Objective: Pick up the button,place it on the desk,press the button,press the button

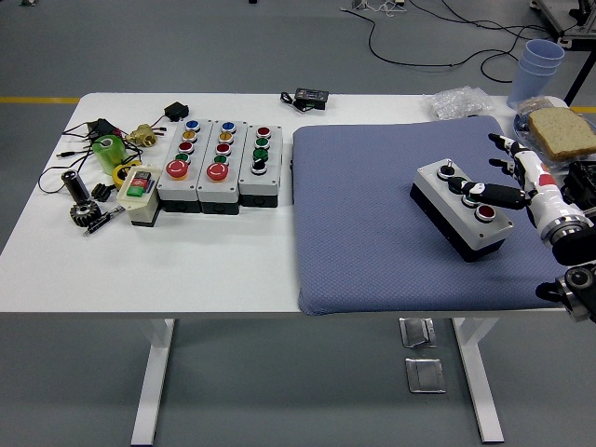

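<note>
A grey button box (463,209) with a black base lies on the blue mat (372,233), toward its right side. It carries a small switch, a green button and a red button in a row. My right hand (507,177) reaches in from the right edge. Its fingers are spread, and one black fingertip (473,192) rests on the middle of the box top, over the green button. Nothing is grasped. My left arm is out of view.
Three more grey button boxes (222,163) stand side by side left of the mat, next to a small yellow box (138,191), cables and metal parts. At the back right are a slice of bread (563,132), stacked blue cups (538,67) and a plastic bag (461,101).
</note>
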